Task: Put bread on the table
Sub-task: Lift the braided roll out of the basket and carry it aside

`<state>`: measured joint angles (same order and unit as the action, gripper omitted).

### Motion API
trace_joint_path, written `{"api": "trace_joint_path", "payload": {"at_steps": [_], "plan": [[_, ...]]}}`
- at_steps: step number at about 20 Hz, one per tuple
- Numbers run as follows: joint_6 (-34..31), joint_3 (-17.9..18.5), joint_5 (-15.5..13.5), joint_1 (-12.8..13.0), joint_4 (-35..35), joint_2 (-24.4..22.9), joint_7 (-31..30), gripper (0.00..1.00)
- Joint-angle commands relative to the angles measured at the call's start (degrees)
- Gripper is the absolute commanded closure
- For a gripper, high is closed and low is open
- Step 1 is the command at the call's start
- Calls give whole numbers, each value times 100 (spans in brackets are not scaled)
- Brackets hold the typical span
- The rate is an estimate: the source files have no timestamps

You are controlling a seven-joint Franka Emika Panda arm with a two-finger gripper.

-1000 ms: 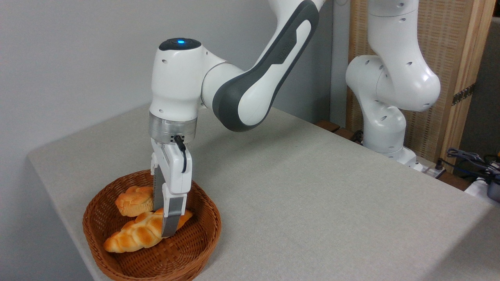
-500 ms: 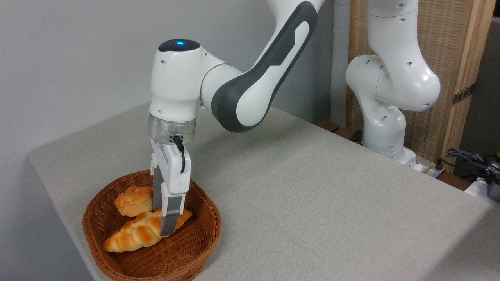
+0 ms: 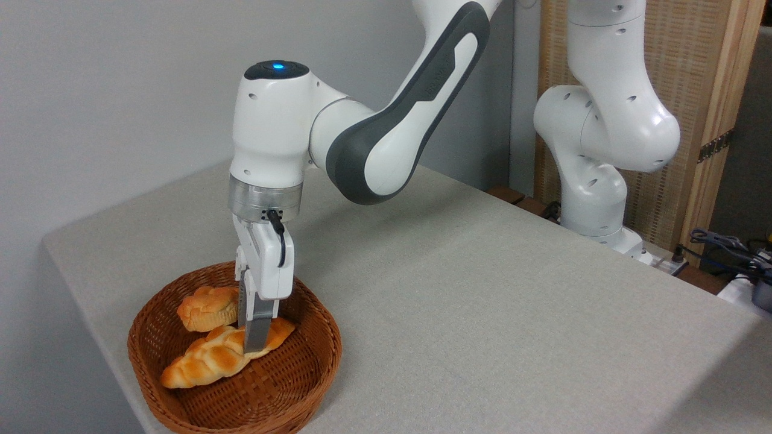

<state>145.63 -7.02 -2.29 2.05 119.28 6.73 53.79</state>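
While the gripper [image 3: 253, 343] pinches the bread [image 3: 211, 358] near one end, low left in the basket [image 3: 301, 386], the long free end could swing and slip out.

White arm [image 3: 386, 132], dark grey panels, blue light.

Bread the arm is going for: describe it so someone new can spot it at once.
Look in the brown wicker basket at the table's near left corner. The bread lies along its front, with the gripper closing on its right end. It is long, braided and tapered, unlike the small round bun behind it.
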Motion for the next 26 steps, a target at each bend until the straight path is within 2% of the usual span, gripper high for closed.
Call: {"api": "trace_joint_path", "payload": {"at_steps": [1,3,6,9,12,16,18,22,26], "plan": [[88,-1,-122,-56,-10,-84,79,76],[71,43,-149,-56,-36,-207,52,76],[-253,78,-421,-64,-202,-400,35,76],[-1113,210,-492,-65,-467,-664,35,74],[-1930,254,-545,-65,-441,-1111,43,72],[-3616,447,-536,-56,-423,-1849,0,71],[-4312,474,-527,-38,-388,-2061,-88,70],[-4807,386,-492,67,-248,-2106,-1010,66],[-4790,342,-474,190,95,-2045,-1143,67]]}}
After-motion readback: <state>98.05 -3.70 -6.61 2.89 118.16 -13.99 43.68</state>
